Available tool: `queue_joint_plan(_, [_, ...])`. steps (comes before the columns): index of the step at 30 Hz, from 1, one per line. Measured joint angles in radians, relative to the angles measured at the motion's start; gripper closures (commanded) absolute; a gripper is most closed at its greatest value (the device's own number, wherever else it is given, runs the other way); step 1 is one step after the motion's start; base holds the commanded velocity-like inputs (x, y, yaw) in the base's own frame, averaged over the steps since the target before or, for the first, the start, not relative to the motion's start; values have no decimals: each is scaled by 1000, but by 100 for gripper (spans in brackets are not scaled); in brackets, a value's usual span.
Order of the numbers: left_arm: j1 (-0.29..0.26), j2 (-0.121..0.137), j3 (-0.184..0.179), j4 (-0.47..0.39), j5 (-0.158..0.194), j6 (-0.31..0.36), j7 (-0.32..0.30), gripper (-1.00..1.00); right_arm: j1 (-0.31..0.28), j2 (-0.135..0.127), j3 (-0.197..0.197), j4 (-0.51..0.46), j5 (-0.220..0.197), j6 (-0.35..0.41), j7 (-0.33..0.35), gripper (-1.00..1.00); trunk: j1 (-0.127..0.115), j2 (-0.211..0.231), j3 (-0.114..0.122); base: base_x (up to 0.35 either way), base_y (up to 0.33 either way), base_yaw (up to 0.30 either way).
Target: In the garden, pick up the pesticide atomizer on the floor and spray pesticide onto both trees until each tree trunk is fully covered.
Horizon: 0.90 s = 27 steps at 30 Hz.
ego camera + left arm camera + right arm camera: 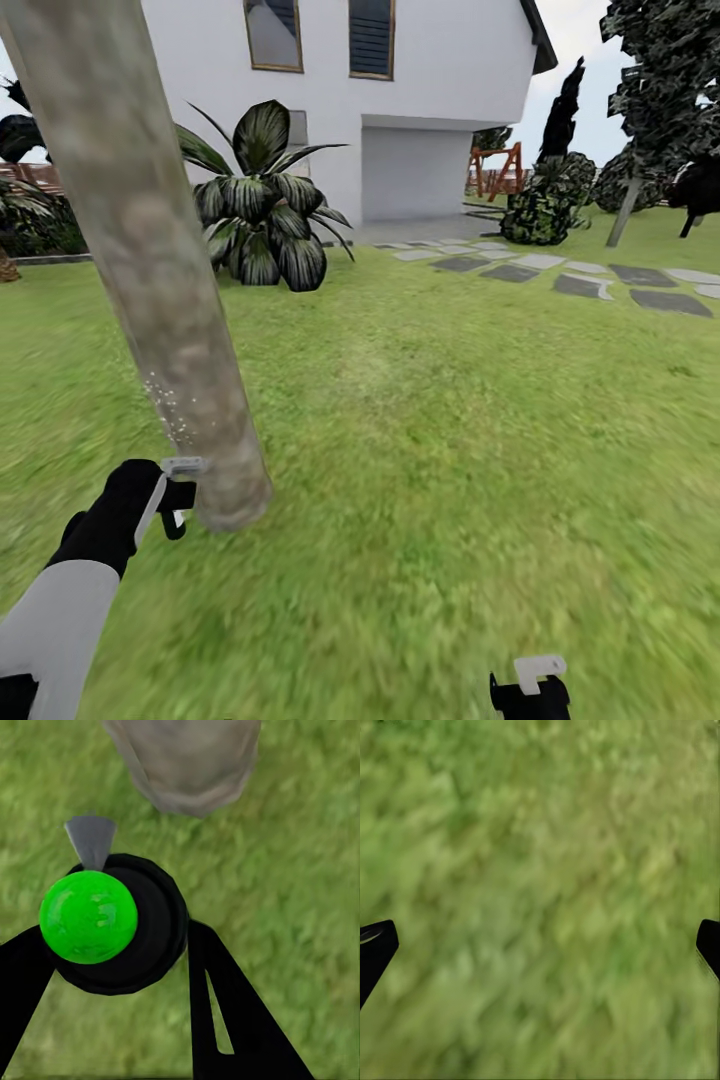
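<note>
Here, atomizer [112,922] within left tool [112,967]

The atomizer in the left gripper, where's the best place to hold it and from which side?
Grip the atomizer around its round black body, fingers on opposite sides, coming from behind, opposite the grey nozzle. That probably keeps the nozzle free, aimed at the tree trunk.
</note>
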Motion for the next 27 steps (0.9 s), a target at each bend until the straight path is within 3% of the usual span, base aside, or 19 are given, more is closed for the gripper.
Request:
queue_joint_plan(9, [-3,-6,-1,0,6,3,20,100,0,0,0,0,0,0,0,-100,0,0,0,202,-220,267])
queue_joint_plan(15, [-3,-6,-1,0,5,3,20,100,0,0,0,0,0,0,0,-100,0,0,0,218,-196,33])
queue_joint_plan(22, [-7,-5,-2,-2,6,4,19,100,0,0,0,0,1,0,0,-100,0,0,0,15,-269,1])
queue_joint_plan(27, [-25,-1,-2,-2,4,15,17,100,0,0,0,0,0,-1,0,-100,0,0,0,-71,-273,201])
